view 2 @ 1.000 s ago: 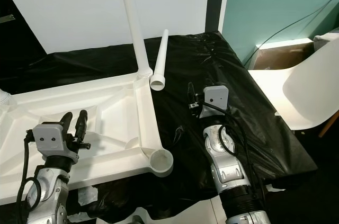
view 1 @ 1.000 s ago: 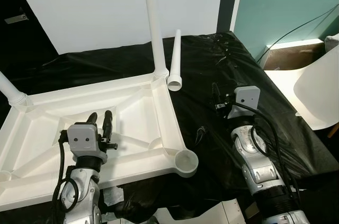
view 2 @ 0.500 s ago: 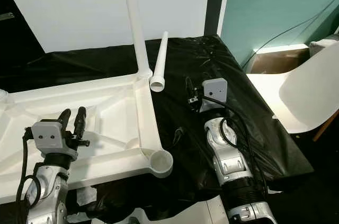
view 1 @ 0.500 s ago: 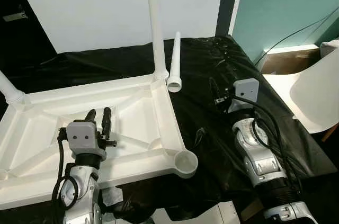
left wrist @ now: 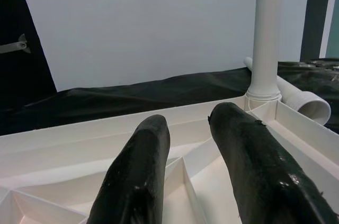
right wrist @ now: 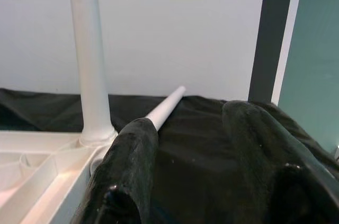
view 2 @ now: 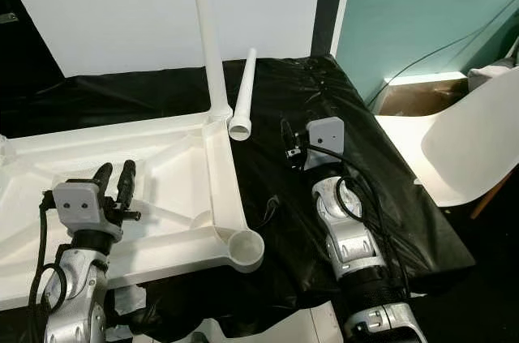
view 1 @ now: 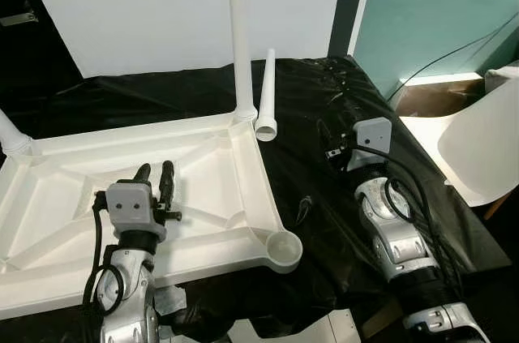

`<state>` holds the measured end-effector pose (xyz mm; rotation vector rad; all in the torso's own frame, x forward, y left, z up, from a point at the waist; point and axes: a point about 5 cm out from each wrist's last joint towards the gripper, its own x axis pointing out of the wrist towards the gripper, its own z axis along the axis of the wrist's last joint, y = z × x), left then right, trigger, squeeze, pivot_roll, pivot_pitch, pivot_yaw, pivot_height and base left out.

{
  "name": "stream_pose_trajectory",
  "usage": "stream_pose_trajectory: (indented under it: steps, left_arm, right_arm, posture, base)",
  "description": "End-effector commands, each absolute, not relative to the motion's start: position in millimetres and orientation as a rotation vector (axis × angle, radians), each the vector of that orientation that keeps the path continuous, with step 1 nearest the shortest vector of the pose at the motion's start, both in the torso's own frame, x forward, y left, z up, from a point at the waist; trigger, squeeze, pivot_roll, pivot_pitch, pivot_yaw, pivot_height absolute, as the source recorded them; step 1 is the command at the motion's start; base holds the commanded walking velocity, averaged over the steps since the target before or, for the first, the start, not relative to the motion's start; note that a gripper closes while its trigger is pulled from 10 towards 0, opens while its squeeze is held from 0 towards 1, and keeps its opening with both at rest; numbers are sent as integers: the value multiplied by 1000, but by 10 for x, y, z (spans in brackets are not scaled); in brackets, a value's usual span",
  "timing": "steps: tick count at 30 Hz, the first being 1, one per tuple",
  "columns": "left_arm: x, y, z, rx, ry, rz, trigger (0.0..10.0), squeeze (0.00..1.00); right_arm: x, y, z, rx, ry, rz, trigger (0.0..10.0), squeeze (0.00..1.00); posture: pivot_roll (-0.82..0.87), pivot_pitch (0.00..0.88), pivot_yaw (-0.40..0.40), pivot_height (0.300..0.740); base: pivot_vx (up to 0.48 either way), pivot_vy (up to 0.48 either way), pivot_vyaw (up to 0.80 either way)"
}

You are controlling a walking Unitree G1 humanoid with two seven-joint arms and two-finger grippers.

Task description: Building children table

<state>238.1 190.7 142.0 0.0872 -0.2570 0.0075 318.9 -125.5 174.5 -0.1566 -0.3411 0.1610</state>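
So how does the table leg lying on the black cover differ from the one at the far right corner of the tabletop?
The loose leg lies flat on the black cover, its wide open end toward the camera. The fitted leg stands upright in a corner socket of the upturned tabletop. Both are white, tapered tubes.

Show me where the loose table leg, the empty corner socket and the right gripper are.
loose table leg [view 1: 266, 98], left eye view, mid-shaft.
empty corner socket [view 1: 285, 248], left eye view, cup rim.
right gripper [right wrist: 193, 150], right wrist view, between the open fingers.
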Motion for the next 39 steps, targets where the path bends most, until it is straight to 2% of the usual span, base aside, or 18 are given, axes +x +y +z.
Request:
stream_pose_trajectory:
  steps: [1,13,17,20,31,37,39]
  left_arm:
    - [2324,1942,1354,48,-234,155,10000,0]
    - [2178,1896,1306,16,-217,133,10000,0]
    - [2012,1919,1300,-24,-215,137,10000,0]
    - [1856,1845,1212,-23,-169,58,10000,0]
    - [1754,1751,1124,-20,-129,-16,10000,0]
    - [1654,1660,1029,-25,-67,-125,10000,0]
    - [1647,1558,995,-21,-57,-195,10000,0]
  right_arm:
    - [3188,-1271,1716,-143,-327,156,10000,0]
    - [3160,-1252,1663,-139,-307,161,10000,0]
    - [3170,-1274,1651,-138,-304,147,10000,0]
    - [3166,-1280,1635,-136,-299,142,10000,0]
    - [3171,-1258,1630,-132,-299,145,10000,0]
    - [3187,-1262,1632,-134,-300,144,10000,0]
    - [3195,-1262,1634,-135,-300,142,10000,0]
  posture:
    - [56,0,1,740]
    - [68,0,4,740]
    - [69,0,9,740]
    - [73,0,11,740]
    - [78,0,7,740]
    - [79,0,6,740]
    - [77,0,5,740]
  base:
    - [0,0,0]
    - [0,0,0]
    - [0,0,0]
    - [0,0,0]
    - [0,0,0]
    - [0,0,0]
    - [0,0,0]
